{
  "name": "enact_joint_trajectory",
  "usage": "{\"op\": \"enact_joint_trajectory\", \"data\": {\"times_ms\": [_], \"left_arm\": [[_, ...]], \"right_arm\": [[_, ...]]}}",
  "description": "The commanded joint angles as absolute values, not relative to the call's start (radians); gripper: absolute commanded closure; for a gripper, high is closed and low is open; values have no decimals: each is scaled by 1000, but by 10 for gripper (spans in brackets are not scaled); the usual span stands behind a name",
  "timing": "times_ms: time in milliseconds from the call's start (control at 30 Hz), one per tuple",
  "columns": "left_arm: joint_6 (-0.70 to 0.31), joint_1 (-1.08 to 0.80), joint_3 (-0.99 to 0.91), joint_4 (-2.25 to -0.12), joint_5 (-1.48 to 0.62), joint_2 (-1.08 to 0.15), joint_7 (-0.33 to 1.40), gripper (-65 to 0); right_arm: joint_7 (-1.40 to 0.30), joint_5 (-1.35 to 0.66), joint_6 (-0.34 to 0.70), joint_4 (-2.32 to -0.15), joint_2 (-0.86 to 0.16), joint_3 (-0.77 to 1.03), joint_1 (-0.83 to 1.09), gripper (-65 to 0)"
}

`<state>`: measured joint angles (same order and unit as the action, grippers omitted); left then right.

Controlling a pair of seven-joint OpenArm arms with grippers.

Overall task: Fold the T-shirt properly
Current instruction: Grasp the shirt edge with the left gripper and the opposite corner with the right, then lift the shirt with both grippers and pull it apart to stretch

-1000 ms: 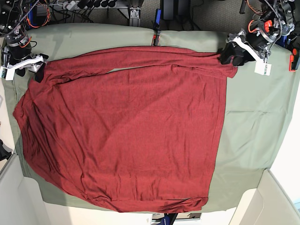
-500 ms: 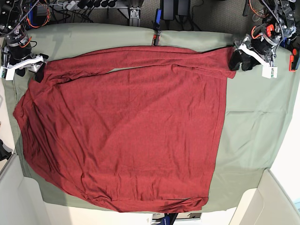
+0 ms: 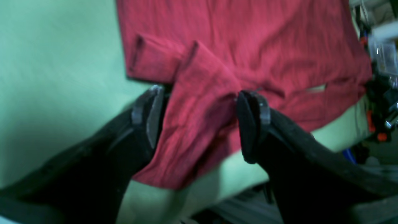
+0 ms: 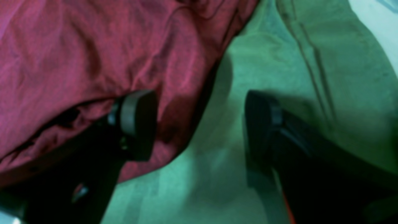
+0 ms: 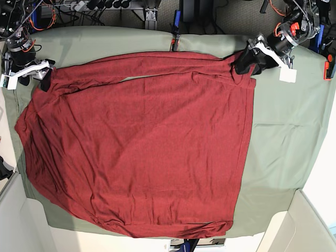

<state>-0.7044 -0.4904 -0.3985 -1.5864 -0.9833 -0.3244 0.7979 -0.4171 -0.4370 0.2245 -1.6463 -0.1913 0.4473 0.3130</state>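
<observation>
The dark red T-shirt (image 5: 147,142) lies spread over the green table cloth (image 5: 283,131), with one long band folded along its far edge. My left gripper (image 5: 245,64) is at the shirt's far right corner. In the left wrist view it (image 3: 199,121) stands open, its fingers (image 3: 149,115) wide apart on either side of a raised fold of the T-shirt (image 3: 199,93). My right gripper (image 5: 43,79) is at the far left corner. It (image 4: 199,124) is open too, one finger (image 4: 136,121) over the shirt's edge (image 4: 93,62) and the other over bare green cloth.
Cables and arm hardware crowd the table's far edge, with a black clamp (image 5: 175,39) at its middle. A red-orange and black clamp sits by the left arm. White bins stand at the near right (image 5: 286,231) and near left (image 5: 21,220) corners.
My left gripper has moved left from beyond the sleeve's tip onto the shirt's far right corner, and the cloth there has bunched slightly. The right arm has not moved.
</observation>
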Motion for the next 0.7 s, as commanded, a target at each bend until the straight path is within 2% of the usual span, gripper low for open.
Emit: {"op": "enact_joint_trajectory", "data": {"times_ms": [0,167,200,267,300,367,400,433,467,600,667], "left_arm": [[-698,-508,-398,-1598,-953,-332,846,-397],[-698,-513,-398,-1602,-952,-332,834,-392],[-698,-513,-398,-1602,-952,-332,827,-365],[-698,-513,-398,-1602,-950,-332,812,-235],[-698,-513,-398,-1602,-942,-332,801,-150],[-698,-513,-398,-1602,-913,-332,785,-22],[-698,-513,-398,-1602,-900,-332,782,0],[-698,-513,-398,-1602,-899,-332,782,0],[-698,-513,-398,-1602,-899,-332,782,0],[-698,-513,-399,-1602,-900,-333,783,0],[-698,-513,-399,-1607,-902,-333,786,0]], "right_arm": [[-416,-446,233,-1657,-202,451,313,-439],[-416,-446,233,-1657,-202,451,311,-436],[-416,-446,233,-1657,-202,451,311,-436],[-416,-445,233,-1657,-202,451,311,-429],[-416,-445,233,-1657,-202,451,311,-392],[-415,-445,233,-1657,-202,451,311,-250],[-415,-445,235,-1657,-202,451,311,-181],[-415,-445,251,-1657,-202,451,310,-137],[-415,-443,276,-1657,-202,451,310,-122],[-416,-440,303,-1657,-202,451,310,-114],[-416,-441,304,-1657,-202,451,308,-29]]}}
